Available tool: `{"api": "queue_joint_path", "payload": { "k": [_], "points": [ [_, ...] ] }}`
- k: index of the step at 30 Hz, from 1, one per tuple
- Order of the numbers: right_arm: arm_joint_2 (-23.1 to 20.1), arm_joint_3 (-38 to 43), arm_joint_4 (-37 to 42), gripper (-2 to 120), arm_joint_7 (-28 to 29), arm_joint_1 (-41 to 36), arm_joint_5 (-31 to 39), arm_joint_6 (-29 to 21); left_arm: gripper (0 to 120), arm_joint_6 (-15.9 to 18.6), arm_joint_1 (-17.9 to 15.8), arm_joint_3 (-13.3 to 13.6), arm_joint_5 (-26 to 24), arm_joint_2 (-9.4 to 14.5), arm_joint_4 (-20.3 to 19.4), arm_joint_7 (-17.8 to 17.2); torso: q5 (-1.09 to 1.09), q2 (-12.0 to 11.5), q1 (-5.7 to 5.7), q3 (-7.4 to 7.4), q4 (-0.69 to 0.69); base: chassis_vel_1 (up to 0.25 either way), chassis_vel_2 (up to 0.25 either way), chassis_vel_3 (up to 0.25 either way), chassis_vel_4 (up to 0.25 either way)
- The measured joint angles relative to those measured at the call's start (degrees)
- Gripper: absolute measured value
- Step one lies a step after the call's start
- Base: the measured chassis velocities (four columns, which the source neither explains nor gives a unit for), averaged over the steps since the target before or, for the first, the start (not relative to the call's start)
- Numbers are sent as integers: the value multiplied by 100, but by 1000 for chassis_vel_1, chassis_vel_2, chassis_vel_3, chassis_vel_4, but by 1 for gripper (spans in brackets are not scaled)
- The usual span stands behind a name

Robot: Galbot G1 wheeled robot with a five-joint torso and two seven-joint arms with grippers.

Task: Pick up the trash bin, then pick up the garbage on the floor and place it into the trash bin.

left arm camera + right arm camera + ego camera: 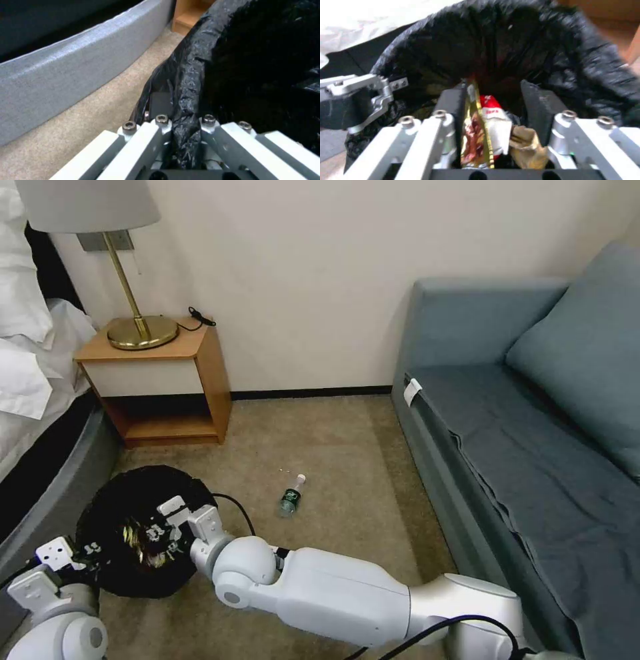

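The trash bin point(143, 477), lined with a crinkly black bag, is at the lower left beside the bed. My left gripper point(80, 553) is shut on its near rim; in the left wrist view the bag-covered rim point(190, 82) runs between the fingers of that gripper point(183, 110). My right gripper point(163, 527) hangs over the bin's mouth, open point(493, 92). A gold-brown wrapper point(475, 132) lies along one finger. Beneath it inside the bin point(520, 42) are a red-and-white carton point(495, 120) and a crumpled brown paper bag point(525, 145). A green-labelled bottle point(292, 495) lies on the carpet.
A wooden nightstand point(167, 380) with a brass lamp point(137, 327) stands against the wall behind the bin. The bed's grey base point(66, 70) is close on the left. A blue-grey sofa point(533, 447) lines the right side, with open carpet between.
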Motion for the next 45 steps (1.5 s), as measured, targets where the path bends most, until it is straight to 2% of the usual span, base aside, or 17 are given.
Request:
{"api": "queue_joint_path", "payload": {
  "k": [1,4,5,7,9,11,13,16,18,20,22,23,24,25,28,33,45],
  "points": [
    [0,0,0,44,0,0,0,0,2,0,0,0,0,0,0,0,0,0,0,0,0,0,0,0,0],
    [-417,420,346,60,-170,51,-536,45,2,1,1,-44,-17,26,-13,5,1,0,0,0,1,0,0,0,0],
    [-417,420,346,60,-170,51,-536,45,2,1,1,-44,-17,26,-13,5,1,0,0,0,1,0,0,0,0],
    [-813,878,691,68,-419,-5,-917,69,2,-3,1,-84,-13,40,-45,19,1,0,0,0,-1,0,0,0,0],
    [-867,950,738,68,-466,-26,-979,77,2,-5,1,-91,-13,43,-50,23,2,0,0,0,-2,0,0,0,0],
    [-1429,1724,1185,83,-800,-315,-1654,355,2,-27,13,-130,-14,69,-78,49,3,0,0,0,-1,0,0,0,0],
    [-1553,1879,1278,86,-829,-396,-1779,430,2,-32,15,-140,-13,73,-85,52,2,0,0,0,-1,0,0,0,0],
    [-2332,3057,1932,99,-794,-1042,-2172,581,2,-60,11,-177,-18,92,-106,69,3,0,0,0,-3,0,0,0,0],
    [-2447,3238,2046,99,-759,-1206,-2241,587,2,-74,11,-197,-21,97,-106,80,3,0,0,0,-4,0,0,0,0],
    [-2732,3905,2497,100,-608,-1903,-2468,648,2,-104,12,-261,-37,124,-96,87,2,0,0,0,-2,0,0,0,0],
    [-2737,3929,2516,100,-603,-1940,-2473,650,2,-105,12,-263,-39,124,-96,87,2,0,0,0,-2,0,0,0,0],
    [-2778,4389,2843,100,-539,-2569,-2606,669,2,-114,21,-287,-70,133,-97,87,4,0,0,0,-2,0,0,0,0],
    [-2775,4436,2877,100,-537,-2625,-2627,676,2,-114,22,-288,-73,133,-98,87,4,0,0,0,-2,0,0,0,0],
    [-2726,4764,3147,100,-526,-3083,-2820,735,2,-118,28,-298,-91,133,-104,87,0,0,0,-1,-2,0,0,0,0],
    [-2649,4939,3351,100,-512,-3482,-2982,768,2,-124,36,-305,-98,133,-106,87,2,0,0,0,-1,0,0,0,0],
    [-2071,5174,3653,100,-373,-4680,-3723,966,2,-129,42,-325,-97,120,-150,81,1,0,0,-1,-1,0,0,0,0],
    [-2017,5231,3501,100,-722,-5415,-3827,1448,2,-106,189,-369,-95,115,-442,72,1,0,0,-1,-1,0,0,0,0]
  ]
}}
